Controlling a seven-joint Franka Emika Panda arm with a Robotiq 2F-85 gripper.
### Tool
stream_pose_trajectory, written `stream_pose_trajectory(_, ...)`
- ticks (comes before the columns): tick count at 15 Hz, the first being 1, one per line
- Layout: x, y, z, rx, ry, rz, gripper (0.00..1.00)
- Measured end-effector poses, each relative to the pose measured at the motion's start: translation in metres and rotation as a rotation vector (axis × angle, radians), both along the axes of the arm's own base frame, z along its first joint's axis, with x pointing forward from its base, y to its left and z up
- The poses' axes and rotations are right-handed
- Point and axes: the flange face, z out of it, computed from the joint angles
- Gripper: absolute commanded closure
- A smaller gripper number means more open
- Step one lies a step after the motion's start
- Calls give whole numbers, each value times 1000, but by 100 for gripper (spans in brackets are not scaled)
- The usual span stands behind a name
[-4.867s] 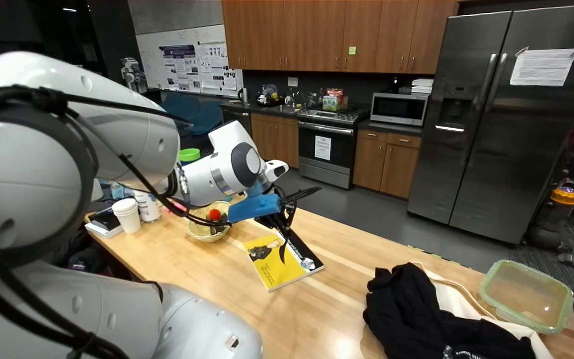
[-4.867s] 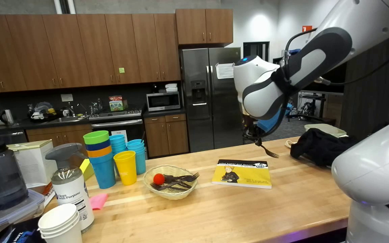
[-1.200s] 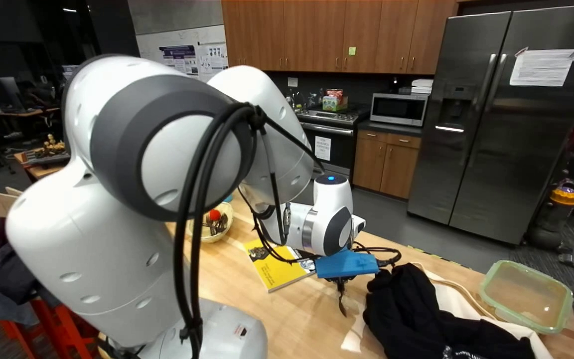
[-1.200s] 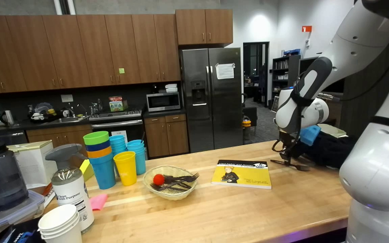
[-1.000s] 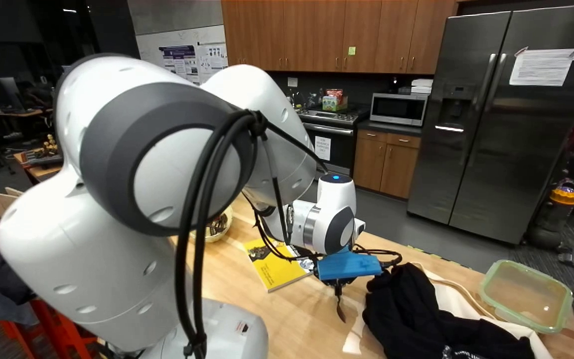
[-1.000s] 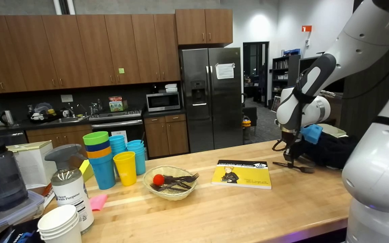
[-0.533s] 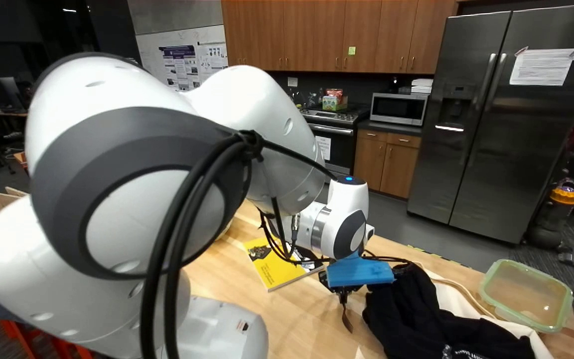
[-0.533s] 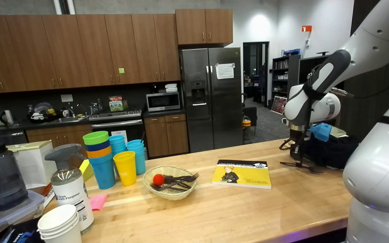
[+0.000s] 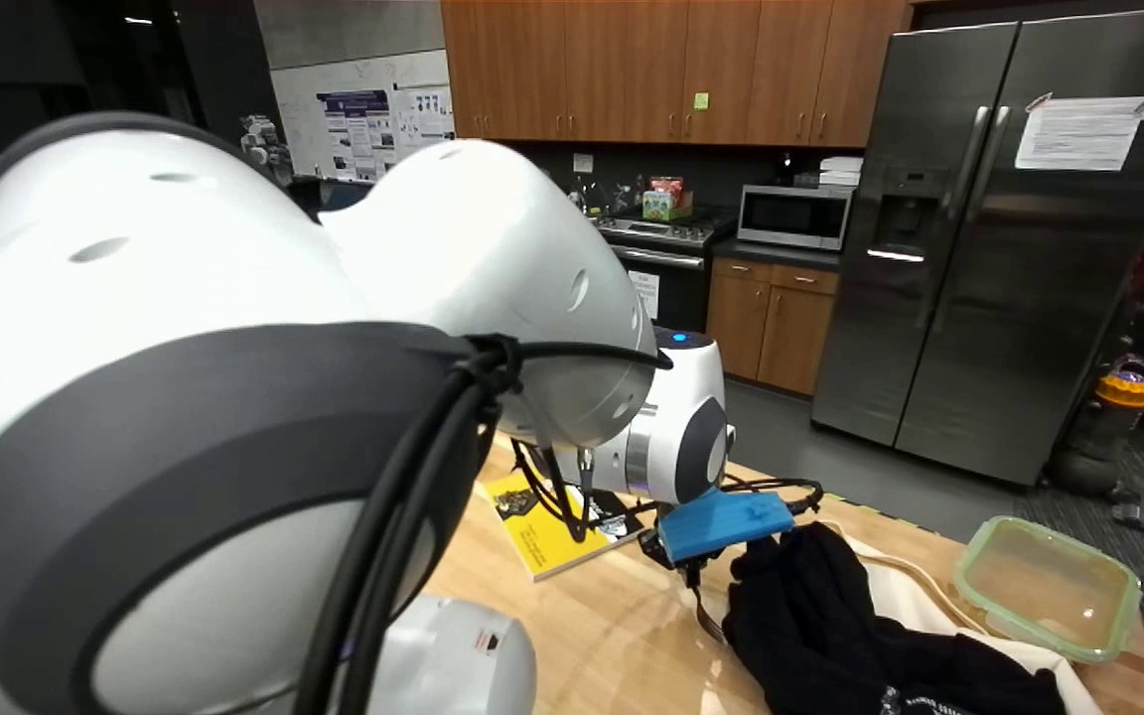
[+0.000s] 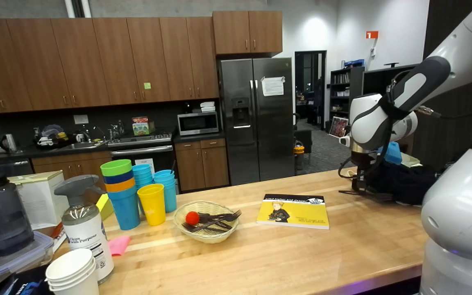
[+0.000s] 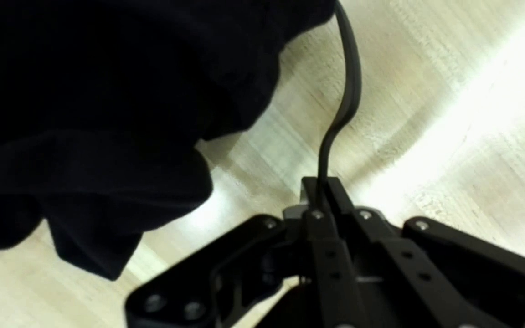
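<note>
the end effector (image 11: 321,183) is pinched tight on the fork (image 11: 353,86), just beside the black cloth (image 11: 121,109). the fork's far end goes by the cloth's edge; i can't tell if they touch. picking up looks done; letting go does not.

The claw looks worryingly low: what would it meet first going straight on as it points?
Probably the wooden tabletop: the claw, shut on a fork, points down at it, though depth is unclear.
</note>
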Motion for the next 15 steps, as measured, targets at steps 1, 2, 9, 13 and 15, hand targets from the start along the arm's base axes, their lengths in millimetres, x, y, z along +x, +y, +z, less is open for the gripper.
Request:
stream_pose_trajectory(1,0,3,2,-14,3,23,99)
stream_pose_trajectory(2,-1,6,4,-27,7,42,99)
stream_pose_trajectory(9,0,37,15,-94,8,63,99)
stream_pose_trajectory(13,2,63,14,-133,-3,23,99)
stream_pose_trajectory(15,1,77,10,-147,7,-3,99)
